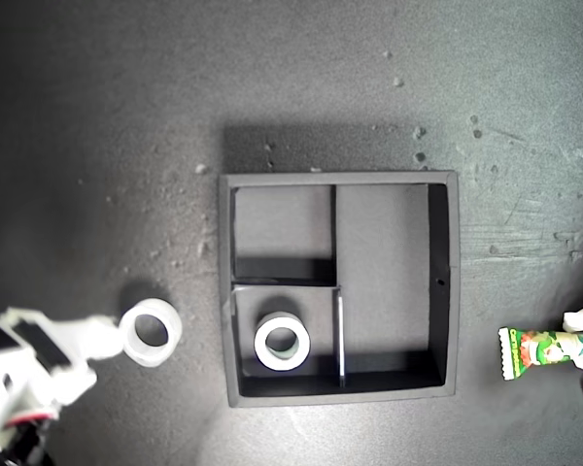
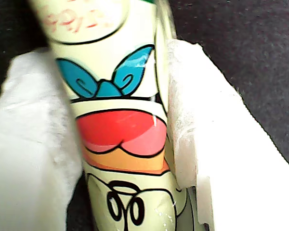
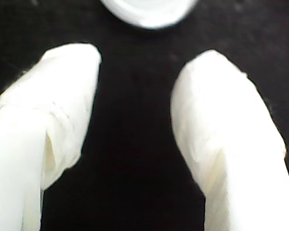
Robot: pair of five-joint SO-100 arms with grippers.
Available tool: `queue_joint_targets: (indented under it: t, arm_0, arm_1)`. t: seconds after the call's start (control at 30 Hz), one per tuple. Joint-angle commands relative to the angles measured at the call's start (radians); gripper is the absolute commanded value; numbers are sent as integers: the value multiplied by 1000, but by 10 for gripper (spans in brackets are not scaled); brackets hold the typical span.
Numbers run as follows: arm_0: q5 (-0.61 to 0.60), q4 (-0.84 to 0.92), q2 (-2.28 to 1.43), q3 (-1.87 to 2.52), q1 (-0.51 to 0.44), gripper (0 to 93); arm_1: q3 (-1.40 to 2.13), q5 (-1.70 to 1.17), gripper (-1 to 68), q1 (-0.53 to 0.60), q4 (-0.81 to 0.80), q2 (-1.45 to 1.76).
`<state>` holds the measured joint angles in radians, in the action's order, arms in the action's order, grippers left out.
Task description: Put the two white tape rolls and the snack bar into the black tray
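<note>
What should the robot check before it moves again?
1. Snack bar gripped by my first gripper: ok, jaws pressed on both sides.
2. One roll in the tray: ok, in a small compartment.
3. Other roll in the tray: not ok, on the table at the exterior view's left.
4. My second gripper ready for it: ok, jaws open and empty, roll just ahead.
5. Long compartment free for the bar: ok, nothing in it.
6. Bar lifted off the table: cannot tell.
</note>
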<state>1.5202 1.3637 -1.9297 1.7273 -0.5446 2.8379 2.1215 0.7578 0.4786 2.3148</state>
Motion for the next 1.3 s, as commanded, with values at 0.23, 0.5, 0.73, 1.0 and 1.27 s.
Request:
queue_joint_targets:
  t: [0.23,0.5,0.73,1.0,1.27]
  arm_0:
    - [66,-279,227,63,-77,141]
    - [127,-281,321,133,-49,151]
    - [49,-308,362,178,21,93]
    - [-46,-120,221,100,78,0]
    - [-414,241,265,-388,281,0]
  arm_1:
    - [-58,483,-5,14,71,9]
    - [-201,351,-5,-138,115,9]
    - [-426,-270,-5,-345,215,9]
    - [-650,-364,-5,-522,546,12]
    - [-259,313,-3,-497,262,175]
